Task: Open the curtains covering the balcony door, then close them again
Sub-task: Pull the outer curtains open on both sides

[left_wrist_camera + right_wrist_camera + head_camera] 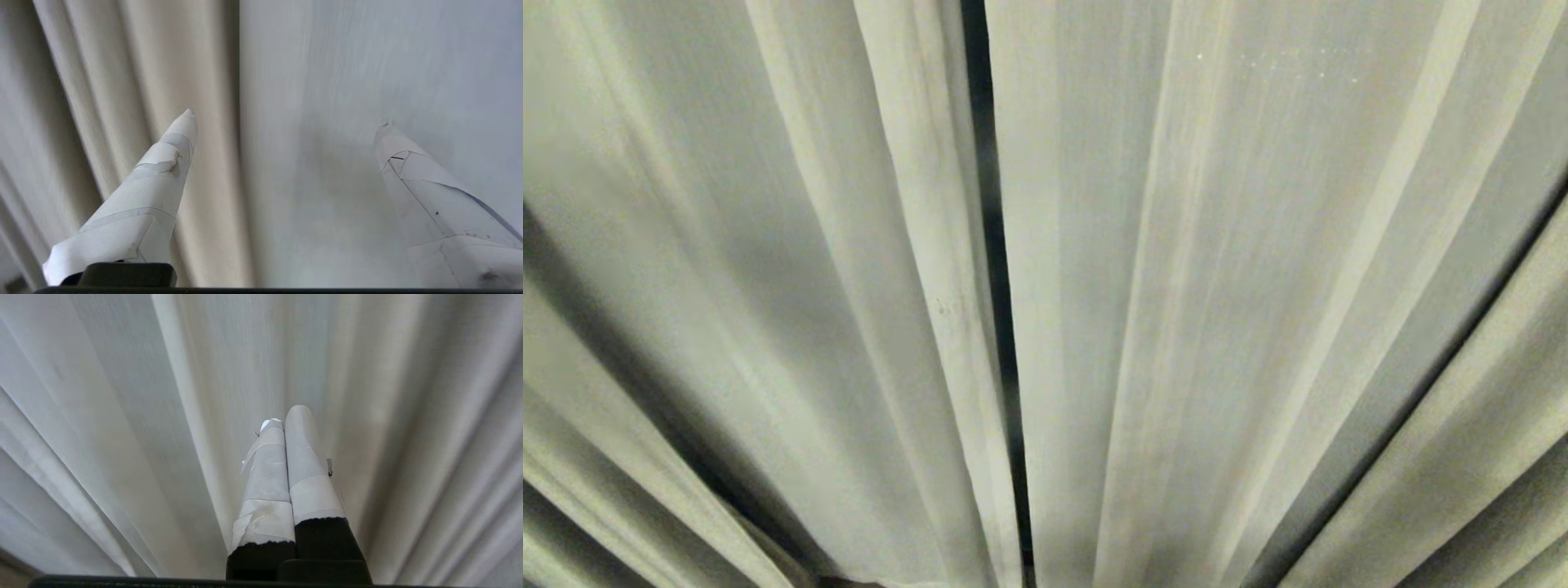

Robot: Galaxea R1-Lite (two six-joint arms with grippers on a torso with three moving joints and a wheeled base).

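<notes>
We see cream, softly pleated fabric curtains (1258,327) filling the head view, drawn nearly shut; only a thin dark slit (996,245) between the panels hints at what lies behind, too narrow to make out. Neither arm shows there. Left gripper (286,122): white-taped fingers (163,179) spread wide, holding nothing, facing the cloth. Right gripper (286,416): taped fingers pressed together, empty.
</notes>
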